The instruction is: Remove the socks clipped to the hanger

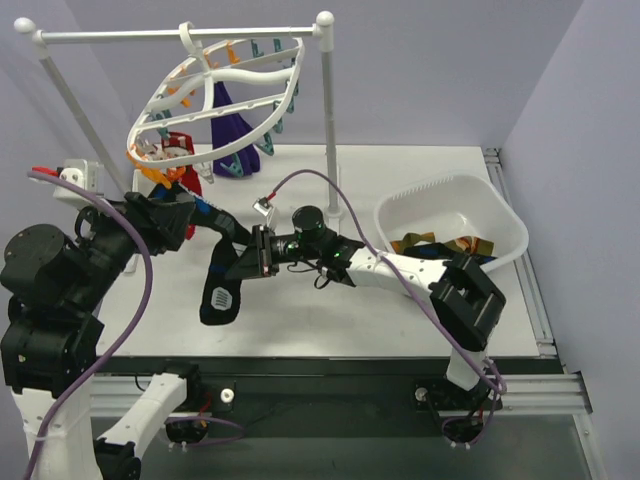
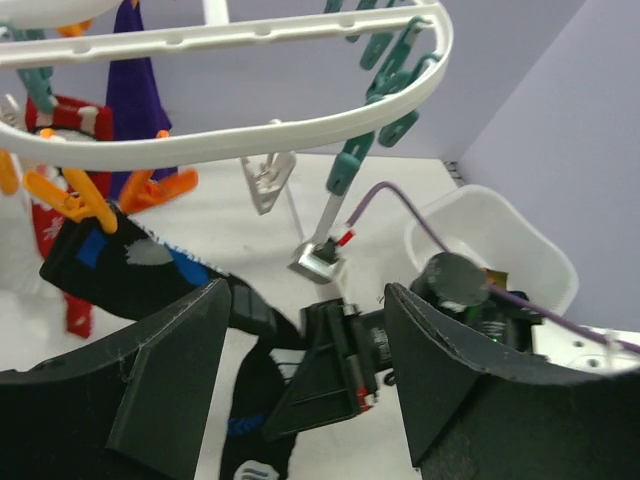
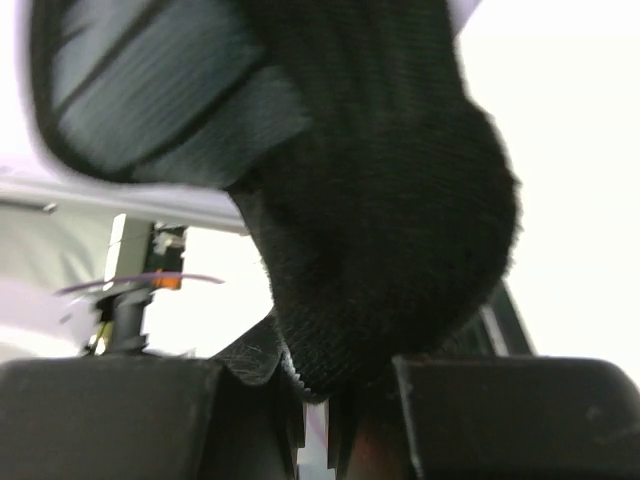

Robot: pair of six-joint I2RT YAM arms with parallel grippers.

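The white hanger (image 1: 270, 125) hangs from the rail at the back left, and a purple sock (image 1: 235, 125) and a red-and-white sock (image 1: 178, 148) dangle from its clips. A black sock with blue marks (image 1: 218, 285) stretches from an orange clip (image 2: 70, 198) down toward the table. My right gripper (image 1: 242, 265) is shut on that sock's middle, and its dark fabric (image 3: 380, 200) fills the right wrist view. Just below the hanger's near rim (image 2: 250, 135), my left gripper (image 2: 305, 400) stands open by the sock's upper end (image 2: 120, 265), with nothing between its fingers.
The white pole rail stand (image 1: 326, 100) carries the hanger, with one upright right of it. A white basin (image 1: 420, 195) at the right holds olive-brown socks (image 1: 415, 243). Purple cables loop over both arms. Purple walls close in the back and right.
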